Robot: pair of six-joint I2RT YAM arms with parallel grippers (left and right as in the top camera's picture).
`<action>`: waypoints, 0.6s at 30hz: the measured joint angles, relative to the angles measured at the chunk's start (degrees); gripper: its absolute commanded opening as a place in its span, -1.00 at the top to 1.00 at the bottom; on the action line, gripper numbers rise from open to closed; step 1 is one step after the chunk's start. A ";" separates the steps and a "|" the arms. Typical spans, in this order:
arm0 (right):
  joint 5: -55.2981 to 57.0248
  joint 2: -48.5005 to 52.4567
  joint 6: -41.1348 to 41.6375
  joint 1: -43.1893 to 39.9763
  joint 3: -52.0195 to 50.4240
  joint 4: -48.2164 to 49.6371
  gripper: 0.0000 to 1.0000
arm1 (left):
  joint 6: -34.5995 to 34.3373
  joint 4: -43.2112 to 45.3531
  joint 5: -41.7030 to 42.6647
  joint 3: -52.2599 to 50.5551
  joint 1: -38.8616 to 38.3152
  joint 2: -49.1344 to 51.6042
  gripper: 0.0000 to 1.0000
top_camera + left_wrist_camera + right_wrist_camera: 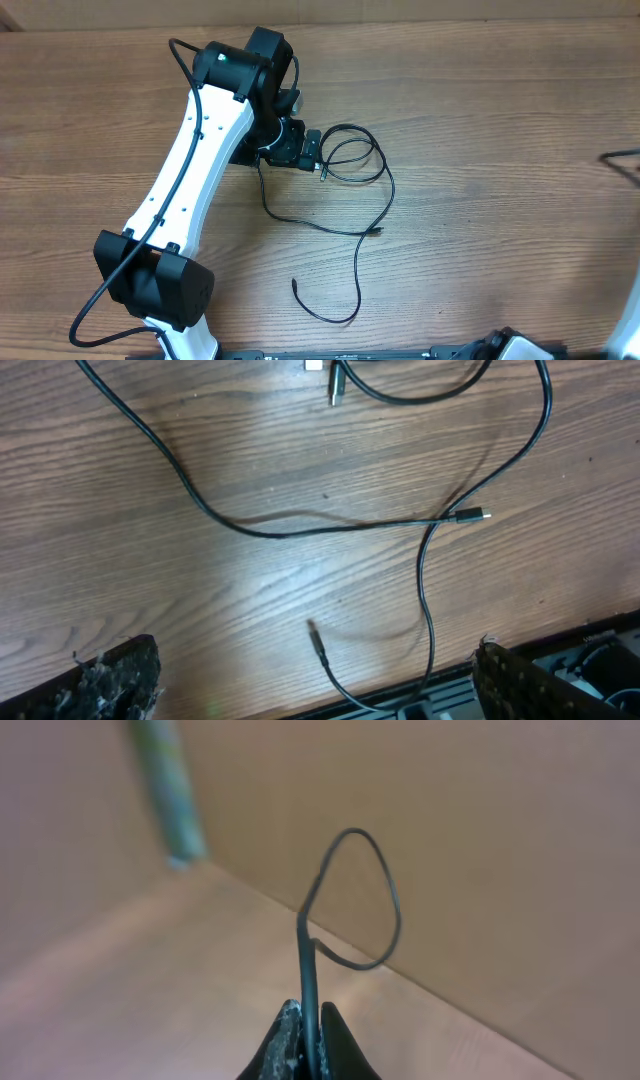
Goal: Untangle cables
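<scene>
Cables [390,190] lie loose on the wooden counter [500,120] in the middle of the overhead frame. A small loop [352,152] sits at upper centre, and from it strands trail down toward lower centre, one ending in a plug [376,232] and another curling to a free end near the bottom. The left gripper [305,150] hangs just beside that loop, on its left in the overhead frame, with its jaws spread wide and nothing between them. Its own camera looks down on two strands [300,532] crossing by the plug [470,515] in the right-hand part of the frame. The right gripper [308,1020] is clamped shut on one thin cable [398,920], which rises from the fingers and curls into a ring in the air (whether it joins the heap on the counter cannot be told). The heap's long axis runs from upper centre to lower centre of the overhead frame. The left arm is plainly the nearer one, but the next pick most likely falls to the right one, at the crossing by the plug.
</scene>
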 measured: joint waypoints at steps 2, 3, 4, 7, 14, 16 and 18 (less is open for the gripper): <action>-2.05 4.24 -1.92 -3.63 0.00 1.09 0.92 | 0.00 0.15 0.00 0.00 0.00 0.00 -1.00; -3.58 6.78 -3.06 -5.35 0.00 2.12 0.92 | 0.00 0.28 0.00 0.00 0.00 0.00 -1.00; -4.98 9.46 -4.09 -6.86 0.00 3.48 0.93 | 0.00 0.35 0.00 0.00 0.00 0.00 -1.00; -7.23 14.82 -5.60 -9.40 0.00 8.28 0.92 | -0.02 0.33 0.00 0.00 0.00 0.00 -1.00; -9.16 26.01 -6.86 -14.88 0.00 16.41 0.92 | 0.00 0.37 0.00 0.00 0.00 0.00 -1.00; -9.35 28.00 -6.54 -15.74 0.00 16.33 0.57 | 0.00 0.37 0.00 0.00 0.00 0.00 -1.00; -10.03 29.90 -4.66 -16.83 0.00 16.33 -0.34 | 0.00 0.37 0.00 0.00 0.00 0.00 -1.00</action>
